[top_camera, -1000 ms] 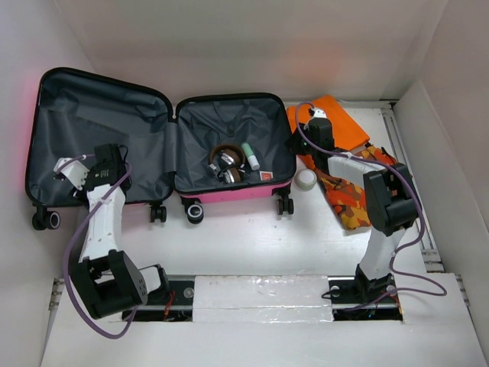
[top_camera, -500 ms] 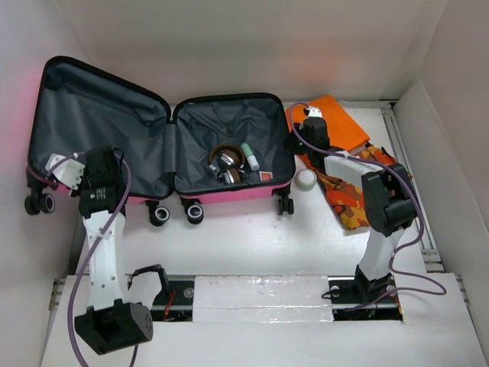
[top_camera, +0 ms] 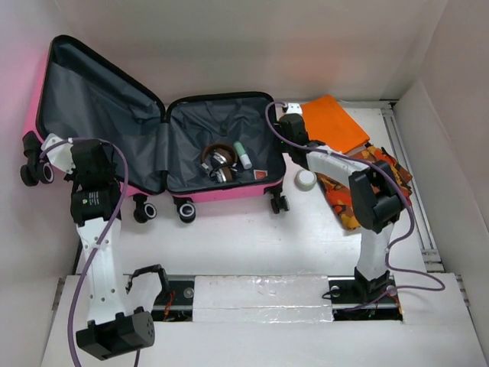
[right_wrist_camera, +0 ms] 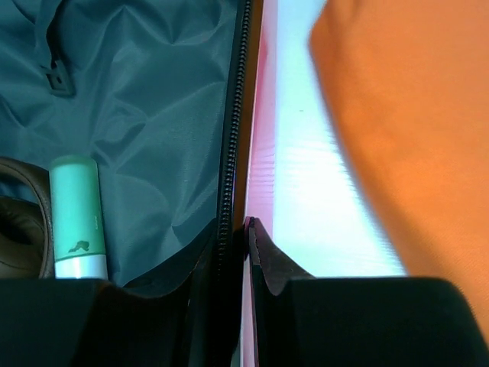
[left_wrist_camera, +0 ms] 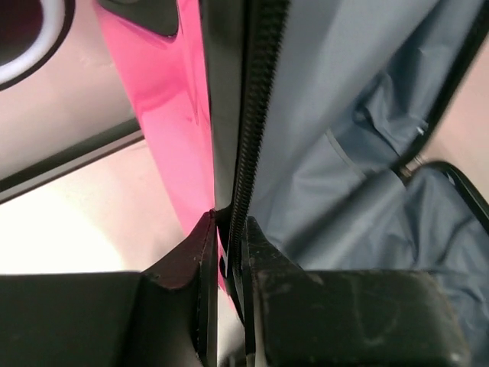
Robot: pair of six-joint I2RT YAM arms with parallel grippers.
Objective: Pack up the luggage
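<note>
Open hot-pink hard-shell suitcase (top_camera: 221, 126) with dark grey fabric lining, on the far left-to-centre part of the white tabletop (top_camera: 229, 245). Its left half is tilted up off the tabletop and its right half lies flat.

- On the left half's black zipper rim, the left gripper (left_wrist_camera: 227, 229) is clamped narrow.
- On the right half's right rim, the right gripper (right_wrist_camera: 233, 229) pinches with jaws close together.
- Inside the right half: brown over-ear headphones (top_camera: 216, 160) and a mint-green tube (right_wrist_camera: 76, 218).
- Right of the suitcase: a folded orange cloth (top_camera: 336, 122) and a small white round container (top_camera: 306, 179).

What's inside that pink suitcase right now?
In the luggage, the flat half holds brown headphones, a green tube and a small red item. The raised half shows only grey lining; the left arm covers its lower corner.
</note>
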